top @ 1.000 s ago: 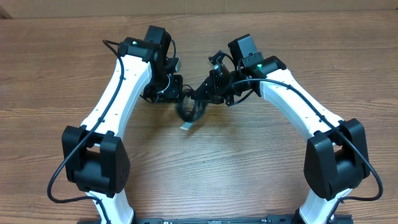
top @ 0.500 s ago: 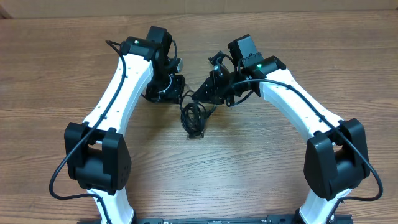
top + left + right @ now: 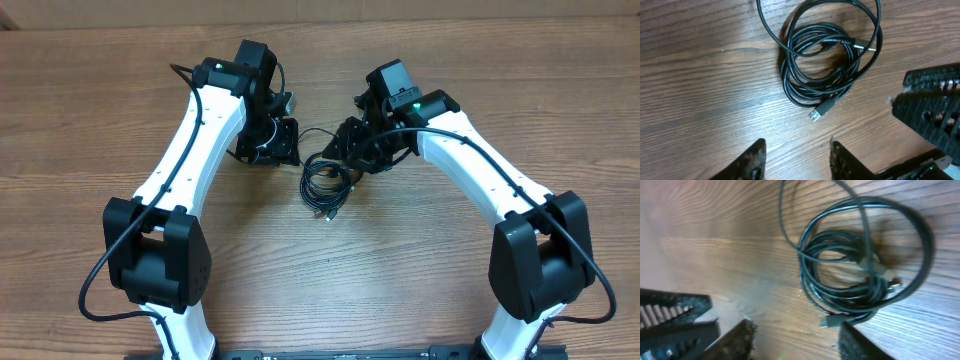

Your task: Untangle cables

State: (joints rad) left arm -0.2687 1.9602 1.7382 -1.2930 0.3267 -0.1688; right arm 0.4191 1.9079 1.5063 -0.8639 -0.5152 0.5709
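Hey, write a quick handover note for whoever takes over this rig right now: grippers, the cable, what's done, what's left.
Left gripper: open, empty.
Right gripper: open, empty.
Cable: lies in a loose coil on the table between the two grippers, loops overlapping, one plug poking out.
Done: nothing looks untangled yet.
Left: probably grasp an end and draw the loops apart.

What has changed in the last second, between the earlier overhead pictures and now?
The right hand let go of the cable, which now lies as a loose coil on the table instead of hanging bunched; that hand also drew back a little. The left hand hardly moved.
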